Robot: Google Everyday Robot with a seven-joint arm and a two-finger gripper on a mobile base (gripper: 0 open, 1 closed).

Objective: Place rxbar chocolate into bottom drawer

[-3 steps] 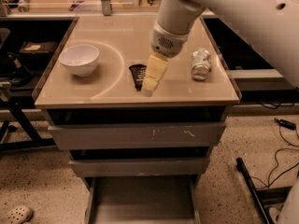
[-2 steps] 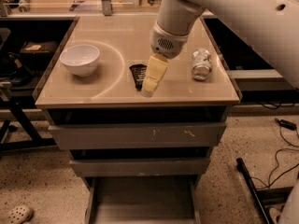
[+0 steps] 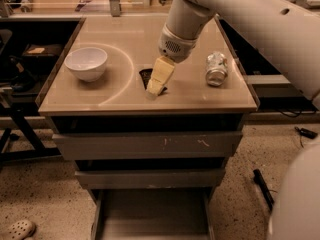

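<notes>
Now slightly left of where it was a second ago, the arm [image 3: 250, 19] reaches in from the right and slants down over the middle of the bench [image 3: 125, 39]. The arm has shifted a little between the views, so this looks like an approach to the target rather than a carry.

Below the bench's front edge, the two upper drawers [image 3: 150, 145] are closed. The bottom drawer [image 3: 150, 219] stands pulled out and waiting, so the placing end of the job looks ready.

The bowl [image 3: 86, 63] sits toward the left edge and the can [image 3: 216, 69] toward the right edge. Both are well apart from the work and as they were.

The tool [image 3: 156, 88] points down at the bench near the middle of the front edge, right at the bar [image 3: 144, 75]. The bar lies flat there as before, a dark sliver half hidden behind the tool.

Whether the tool is open or has closed on the bar, I cannot tell. As the bar has not risen, I judge the pick unfinished — the grasp and lift come first, then the move forward past the front edge and down to the drawer.
</notes>
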